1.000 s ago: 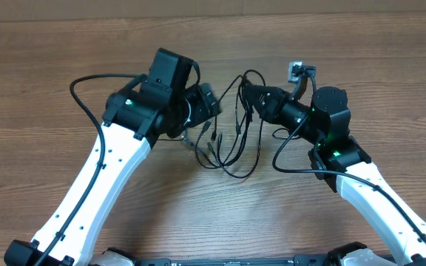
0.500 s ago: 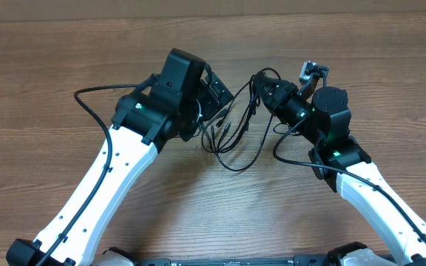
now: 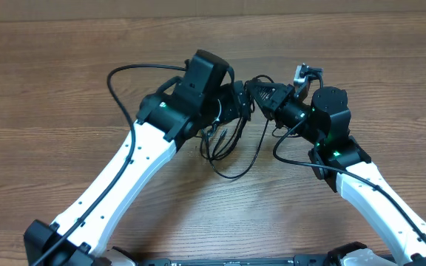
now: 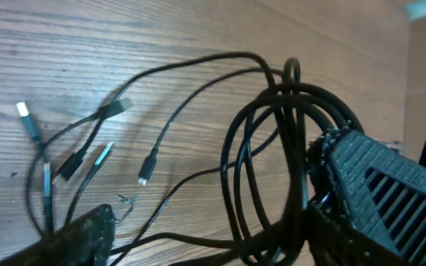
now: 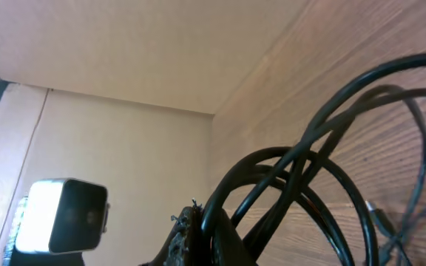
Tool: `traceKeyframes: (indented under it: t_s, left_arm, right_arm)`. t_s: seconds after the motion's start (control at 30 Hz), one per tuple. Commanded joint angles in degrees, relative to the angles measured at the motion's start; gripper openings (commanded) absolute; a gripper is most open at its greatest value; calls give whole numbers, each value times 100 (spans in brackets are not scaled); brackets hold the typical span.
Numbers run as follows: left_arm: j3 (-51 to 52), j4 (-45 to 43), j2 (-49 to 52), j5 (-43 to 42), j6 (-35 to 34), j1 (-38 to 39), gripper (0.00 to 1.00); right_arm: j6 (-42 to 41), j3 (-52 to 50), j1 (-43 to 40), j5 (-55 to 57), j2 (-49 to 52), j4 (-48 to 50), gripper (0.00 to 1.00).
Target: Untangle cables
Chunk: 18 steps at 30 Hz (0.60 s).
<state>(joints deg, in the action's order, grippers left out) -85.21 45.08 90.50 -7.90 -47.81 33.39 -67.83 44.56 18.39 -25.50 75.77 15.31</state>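
**Second grip on the bundle not yet taken**

We have the cables [image 3: 226, 151] pinched in the right gripper [image 3: 263, 94], which is clamped tight on several strands at once. In its wrist view the black cords fan out from its fingertips in crossing arcs. From that pinch the loops hang down above the wooden table [image 3: 65, 74] between the two arms, just in front of the grippers.

Our left gripper [image 4: 213, 214] sits right beside the right one, nearly nose to nose with it. Its jaws stand wide, and it holds nothing. A sheaf of loops passes between its fingers [image 4: 368, 177], crowded against one of them. Farther off, the plug ends [image 4: 146, 171] hang loose and splayed above the wood, some of their cords crossing one another.

We judge this to be the early separating step: one hand anchors the knot while the other looks for a strand to draw out. The next move calls for the left jaws to close on one cord, not the whole sheaf. The pull should then go away from the right hand, so that a loop slides free. Closing on the full bundle would only tighten the tangle.
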Motion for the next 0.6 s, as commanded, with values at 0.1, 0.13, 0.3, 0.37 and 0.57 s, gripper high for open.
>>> traceKeyframes:
  t_s: [0.1, 0.13, 0.3, 0.37, 0.57]
  left_arm:
    - [-116, -214, 457, -466, 468, 70, 59]
    - [-116, -293, 463, -568, 562, 66, 59]
    - [-116, -431, 463, -675, 715, 74, 65]
    - [-116, -391, 466, -673, 715, 76, 68]
    - [-116, -267, 466, -680, 715, 79, 67]
  right_arm:
    - [-138, 52, -11, -402, -20, 151, 4]
    - [-138, 52, -11, -402, -20, 151, 4]
    - [-140, 52, -11, -487, -20, 243, 4]
    - [-144, 52, -11, -599, -20, 415, 4]
    - [-380, 52, -11, -680, -20, 734, 4]
